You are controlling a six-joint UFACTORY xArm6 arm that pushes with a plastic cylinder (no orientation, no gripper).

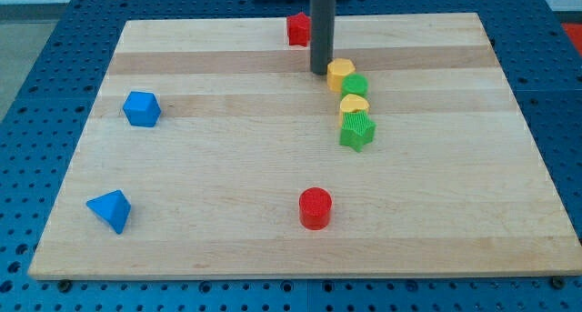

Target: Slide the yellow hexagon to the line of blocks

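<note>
The yellow hexagon [339,73] sits at the top of a short line of blocks right of the board's middle. Below it, touching, come a green round block [356,85], a yellow heart-like block [354,105] and a green star-like block [357,130]. My tip [320,72] stands just to the left of the yellow hexagon, close to it or touching it. The dark rod rises from there to the view's top.
A red block [297,28] lies at the board's top edge, left of the rod. A blue block [141,108] is at the left, a blue triangular block [110,210] at the lower left, and a red cylinder [316,208] near the bottom middle.
</note>
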